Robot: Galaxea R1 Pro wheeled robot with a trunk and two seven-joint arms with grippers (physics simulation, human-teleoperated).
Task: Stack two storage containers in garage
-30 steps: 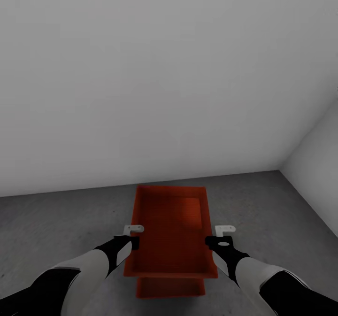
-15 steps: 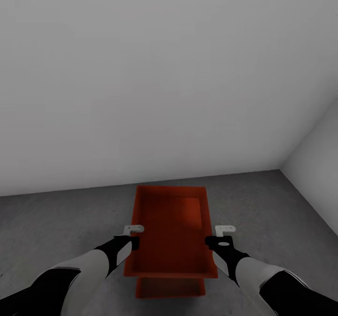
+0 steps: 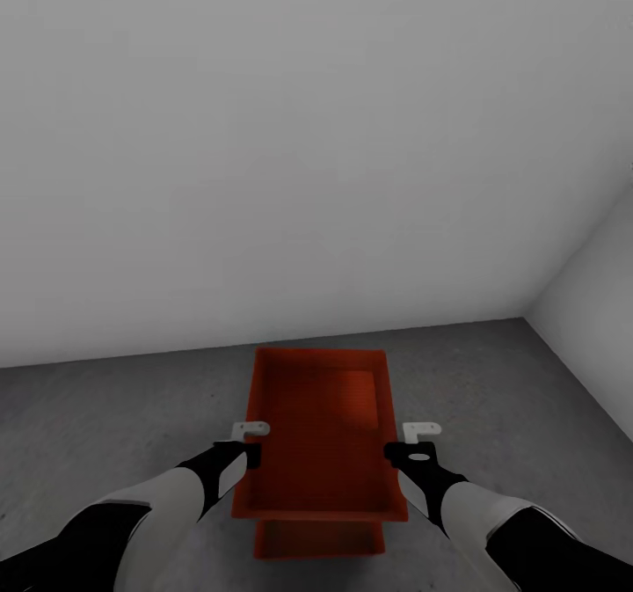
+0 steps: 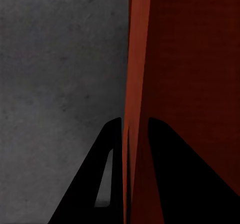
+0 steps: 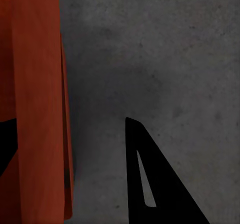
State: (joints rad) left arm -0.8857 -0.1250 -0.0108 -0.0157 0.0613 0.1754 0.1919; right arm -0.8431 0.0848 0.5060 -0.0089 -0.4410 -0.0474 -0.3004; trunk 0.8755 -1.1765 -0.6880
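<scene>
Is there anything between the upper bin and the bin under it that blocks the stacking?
Nothing visible blocks it. The upper bin sits directly over the lower bin on the concrete floor; both grippers' fingers straddle its side walls.

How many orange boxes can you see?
2. The upper container sits between the left gripper and right gripper. The lower container peeks out beneath it on the concrete floor, mostly hidden.
</scene>
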